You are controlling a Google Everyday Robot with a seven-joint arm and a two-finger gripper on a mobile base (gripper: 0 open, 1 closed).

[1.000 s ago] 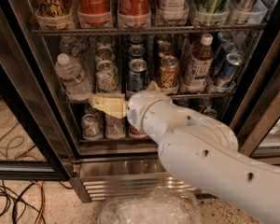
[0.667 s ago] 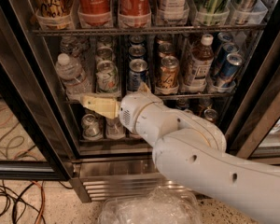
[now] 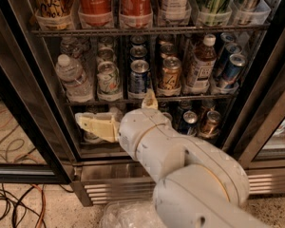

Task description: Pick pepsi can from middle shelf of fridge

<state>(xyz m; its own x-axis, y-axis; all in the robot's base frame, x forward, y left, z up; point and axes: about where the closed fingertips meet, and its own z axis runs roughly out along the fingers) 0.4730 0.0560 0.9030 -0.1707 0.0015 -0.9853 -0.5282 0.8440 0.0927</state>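
The pepsi can (image 3: 139, 79) is dark blue with a silver top. It stands at the front of the middle shelf (image 3: 115, 100) of the fridge (image 3: 26, 99), between a green-white can and a golden-brown can. My gripper (image 3: 115, 109) is open and empty. It sits just below the front edge of the middle shelf, in front of the bottom rack. One cream finger (image 3: 92, 125) points left and the other fingertip (image 3: 149, 100) pokes up just under the pepsi can. My white arm hides part of the bottom rack.
On the middle shelf stand a water bottle (image 3: 72, 77), a green-white can (image 3: 108, 80), a golden-brown can (image 3: 170, 75), a brown bottle (image 3: 199, 65) and slim blue cans (image 3: 230, 68). Coca-Cola and other cans (image 3: 96, 1) fill the rack above. Cables (image 3: 14, 198) lie on the floor at left.
My arm and gripper have moved left, from just under the golden-brown and pepsi cans to below the green-white can. The cans have not moved.
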